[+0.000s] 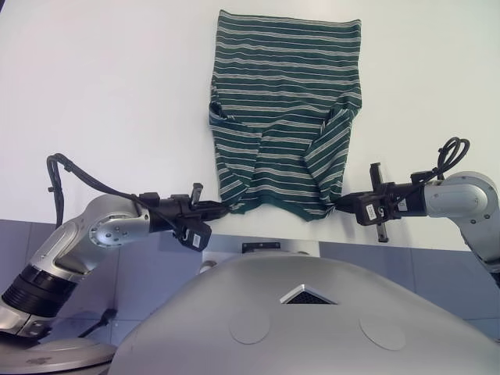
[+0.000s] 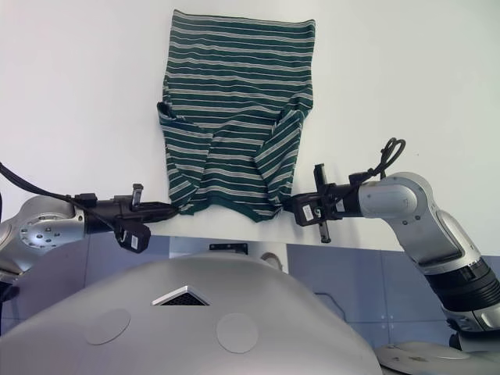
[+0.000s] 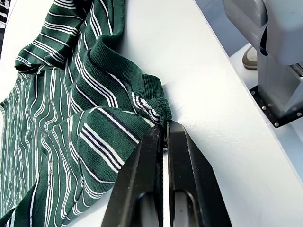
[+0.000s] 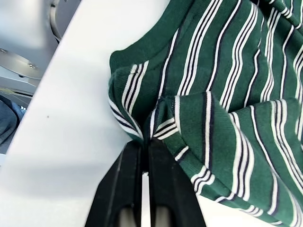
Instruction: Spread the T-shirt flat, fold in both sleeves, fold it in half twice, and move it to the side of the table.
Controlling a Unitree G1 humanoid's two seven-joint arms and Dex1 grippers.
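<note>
A dark green T-shirt with white stripes lies on the white table, its sleeves folded in and its near end bunched at the table's front edge. My left gripper is shut on the shirt's near left corner. My right gripper is shut on the near right corner. In both wrist views the black fingers pinch the striped cloth beside the ribbed edge of the T-shirt just above the table surface.
The table's front edge runs just on my side of both grippers, with grey floor below. Wide bare tabletop lies to the left and right of the shirt.
</note>
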